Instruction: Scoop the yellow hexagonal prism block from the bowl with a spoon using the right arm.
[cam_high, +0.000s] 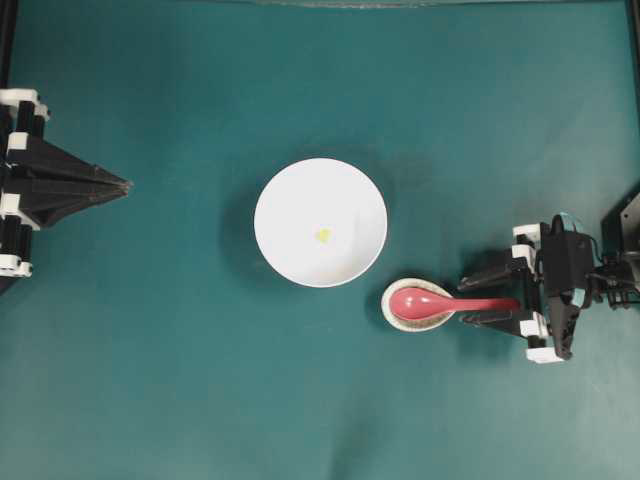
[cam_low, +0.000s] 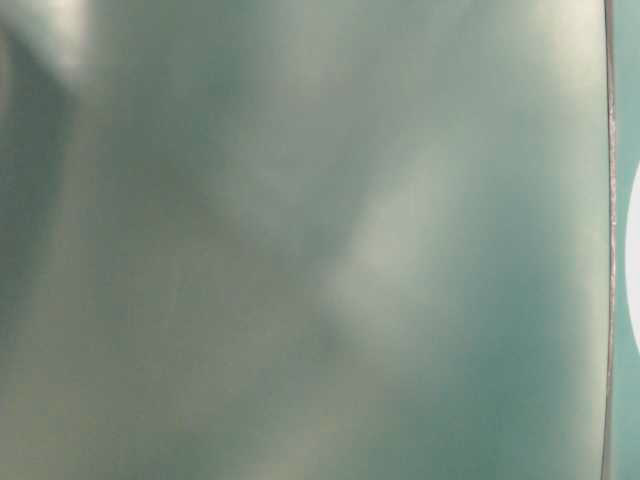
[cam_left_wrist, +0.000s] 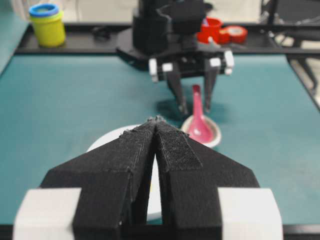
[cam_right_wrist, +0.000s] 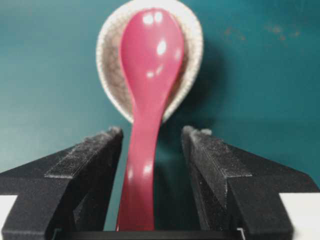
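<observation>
A large white bowl (cam_high: 320, 222) sits mid-table with the tiny yellow hexagonal prism block (cam_high: 323, 235) inside it. To its lower right the pink-red spoon (cam_high: 440, 302) lies with its scoop in a small speckled spoon rest (cam_high: 416, 322) and its handle pointing right. My right gripper (cam_high: 474, 300) is open, its two fingers on either side of the spoon handle (cam_right_wrist: 142, 165) with gaps on both sides. At the far left, my left gripper (cam_high: 126, 184) is shut and holds nothing. In the left wrist view the bowl (cam_left_wrist: 107, 140) is mostly hidden behind the left gripper (cam_left_wrist: 156, 120).
Beyond the table's far edge stand a yellow tub with a blue lid (cam_left_wrist: 47, 22) and red containers (cam_left_wrist: 222, 31). The table-level view shows only a blurred teal surface and a white sliver at its right edge.
</observation>
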